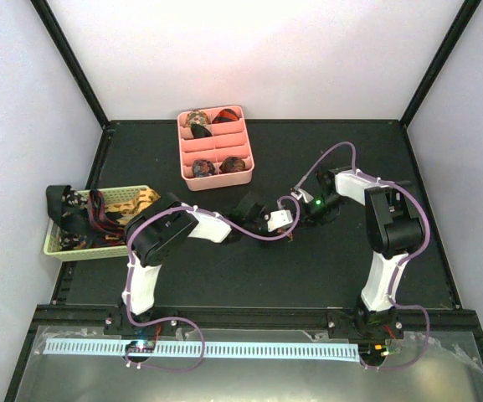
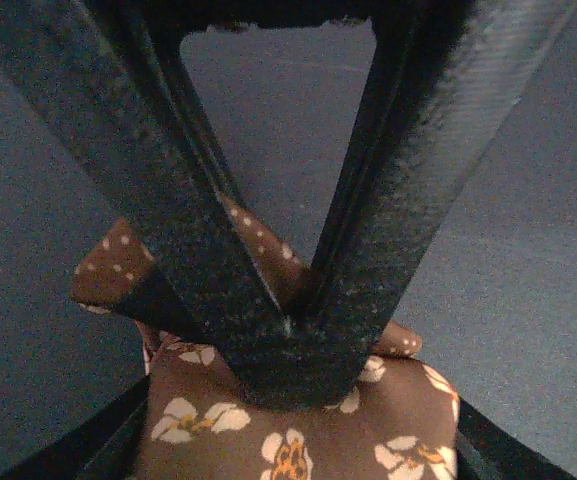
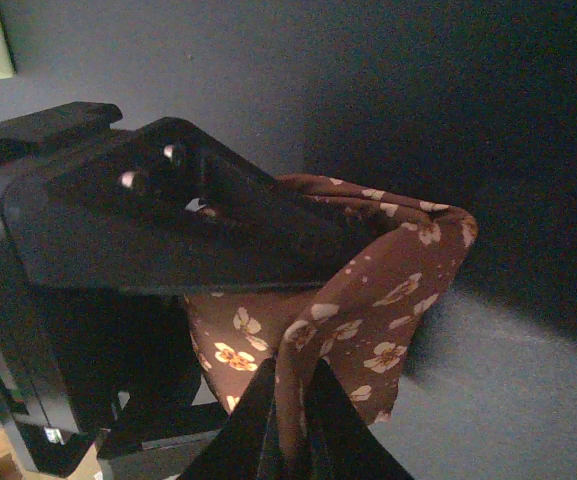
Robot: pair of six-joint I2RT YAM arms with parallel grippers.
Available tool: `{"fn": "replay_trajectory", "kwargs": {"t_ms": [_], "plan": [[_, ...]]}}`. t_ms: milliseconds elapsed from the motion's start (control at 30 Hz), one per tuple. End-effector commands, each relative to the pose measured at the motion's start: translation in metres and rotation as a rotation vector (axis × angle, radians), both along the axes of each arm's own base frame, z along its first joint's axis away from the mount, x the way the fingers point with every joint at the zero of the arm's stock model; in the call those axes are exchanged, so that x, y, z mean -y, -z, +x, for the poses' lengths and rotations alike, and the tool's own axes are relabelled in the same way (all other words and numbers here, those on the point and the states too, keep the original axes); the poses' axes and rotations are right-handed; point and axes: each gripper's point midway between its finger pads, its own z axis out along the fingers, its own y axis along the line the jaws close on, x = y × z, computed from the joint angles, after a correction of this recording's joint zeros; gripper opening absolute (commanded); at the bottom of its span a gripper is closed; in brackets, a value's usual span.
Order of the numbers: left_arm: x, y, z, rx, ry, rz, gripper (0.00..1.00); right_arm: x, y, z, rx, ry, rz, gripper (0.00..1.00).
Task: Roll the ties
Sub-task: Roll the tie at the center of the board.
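At far left, a pale yellow-green perforated plastic basket (image 1: 57, 249) sits at the edge of the dark surface (image 1: 325, 268). It holds a loose heap of unrolled ties (image 1: 111, 205) in brown, orange, red and dark patterned fabric; these look not yet done.

Further right, toward the back, a pink divided plastic tray (image 1: 182, 151) holds about four rolled ties (image 1: 203, 167), small round bundles in separate compartments.

Near the middle of the surface, the left hand (image 1: 249, 209) works on a brown flowered tie (image 2: 298, 440), a strip of brown fabric printed with pale blossoms. Its fingers (image 2: 168, 230) taper together into the fabric, which loops around one finger in the right wrist view. Whether they clamp the tie or merely sit inside the loop cannot be told.

Just to the right, the right hand (image 1: 306, 203) is closed, pinching a fold of the same tie.

The task seems partway through: several rolls are stowed, one tie is mid-roll between the hands, and the basket heap is waiting.
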Motion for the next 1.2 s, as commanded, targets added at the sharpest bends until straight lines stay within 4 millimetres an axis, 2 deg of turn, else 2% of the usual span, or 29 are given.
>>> {"fn": "replay_trajectory", "kwargs": {"t_ms": [0,100,267,600,700,933,1167], "plan": [[-0.034,0.056,-0.018,-0.152,-0.046,0.186,0.59,-0.004,0.002,-0.011,0.008,-0.037,-0.004,0.02],[-0.032,0.039,-0.012,-0.127,-0.062,0.136,0.68,-0.002,0.006,-0.011,0.008,-0.036,-0.012,0.02],[-0.026,0.016,-0.002,-0.095,-0.079,0.078,0.69,0.001,0.011,-0.010,0.009,-0.031,-0.031,0.02],[-0.029,-0.011,-0.009,-0.001,-0.046,-0.024,0.71,0.005,0.016,-0.009,0.004,-0.023,-0.062,0.02],[-0.026,-0.011,-0.009,-0.006,-0.033,-0.032,0.67,0.005,0.016,-0.010,-0.004,-0.022,-0.055,0.02],[-0.020,-0.010,-0.004,-0.041,-0.055,-0.039,0.48,0.004,0.016,-0.014,-0.011,-0.024,-0.043,0.02],[-0.028,0.011,-0.009,-0.096,-0.075,0.014,0.27,0.006,0.017,-0.013,-0.020,-0.012,-0.040,0.03]]}}
